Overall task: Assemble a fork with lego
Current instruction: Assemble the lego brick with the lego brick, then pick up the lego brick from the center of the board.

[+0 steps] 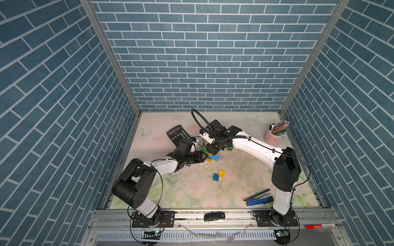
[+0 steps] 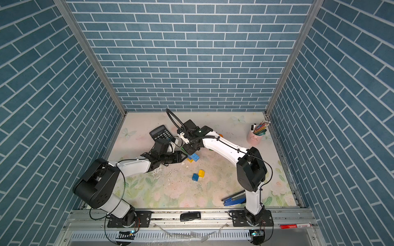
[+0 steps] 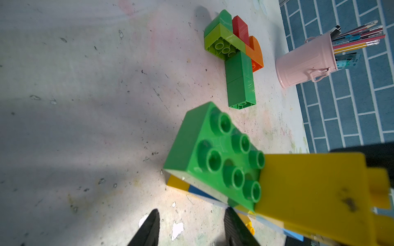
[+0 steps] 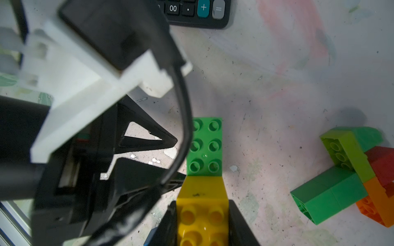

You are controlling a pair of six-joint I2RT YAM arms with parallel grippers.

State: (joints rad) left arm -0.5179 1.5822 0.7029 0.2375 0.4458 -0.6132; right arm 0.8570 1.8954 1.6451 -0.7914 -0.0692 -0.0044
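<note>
My right gripper point(image 4: 202, 215) is shut on a yellow brick point(image 4: 202, 191) that sits on one end of a green oblong brick point(image 4: 205, 147). In the left wrist view this green brick point(image 3: 213, 153) lies over blue and yellow bricks point(image 3: 179, 183) on the table. My left gripper point(image 3: 191, 215) is open beside that stack, with only table between its fingers. In both top views the two grippers point(image 1: 204, 156) point(image 2: 191, 151) meet at mid table over a blue brick point(image 1: 215, 158). A joined cluster of green, lime, red and orange bricks point(image 3: 234, 53) lies farther back.
A loose blue brick point(image 1: 216, 177) and a yellow one point(image 1: 221, 173) lie nearer the front. A black calculator point(image 1: 178, 134) is at the back left and a pink pencil cup point(image 1: 271, 136) at the back right. A blue stapler point(image 1: 259, 199) lies at the front right.
</note>
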